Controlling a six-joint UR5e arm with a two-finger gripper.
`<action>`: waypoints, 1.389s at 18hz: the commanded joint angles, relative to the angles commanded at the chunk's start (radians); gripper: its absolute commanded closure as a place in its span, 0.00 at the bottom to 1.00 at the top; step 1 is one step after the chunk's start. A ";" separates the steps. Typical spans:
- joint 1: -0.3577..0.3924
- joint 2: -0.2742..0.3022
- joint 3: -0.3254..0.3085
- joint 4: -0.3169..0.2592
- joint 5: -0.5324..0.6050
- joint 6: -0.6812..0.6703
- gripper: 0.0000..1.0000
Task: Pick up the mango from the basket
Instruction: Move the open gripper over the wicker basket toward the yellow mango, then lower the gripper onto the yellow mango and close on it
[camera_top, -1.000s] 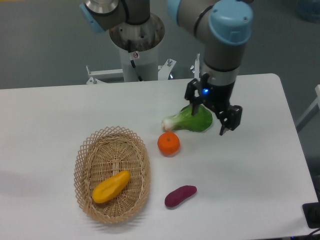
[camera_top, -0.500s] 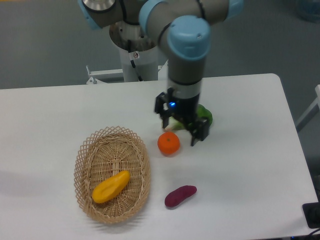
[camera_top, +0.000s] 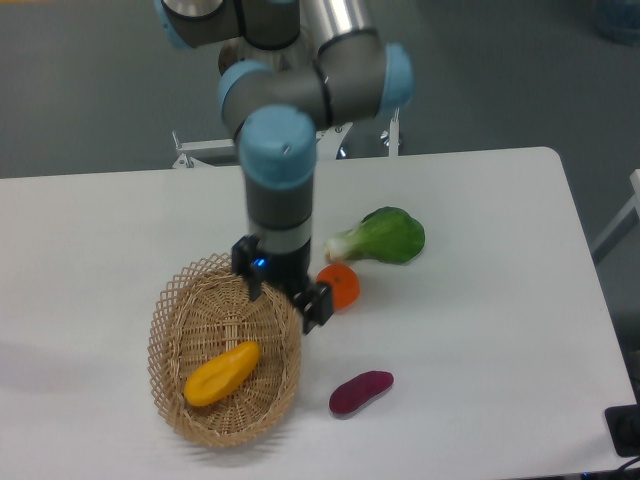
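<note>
Arm upright, fingers (camera_top: 283, 305) spread above basket (camera_top: 170, 400) rim.

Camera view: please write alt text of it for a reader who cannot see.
A robot arm's open claw hangs over the far right rim of an oval wicker basket that holds a yellow-orange mango. To the right on the white table lie an orange, a green leafy vegetable and a purple sweet potato.

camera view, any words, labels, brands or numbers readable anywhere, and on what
No readable text anywhere.
A small sticker on the robot's base column is too small and blurred to read.
The gripper shows only a blue light, no lettering.
The basket, mango and table carry no print.
</note>
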 joint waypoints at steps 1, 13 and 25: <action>-0.006 -0.011 0.002 0.001 0.000 -0.011 0.00; -0.069 -0.112 0.029 0.028 0.003 -0.097 0.00; -0.100 -0.166 0.037 0.066 0.055 -0.135 0.00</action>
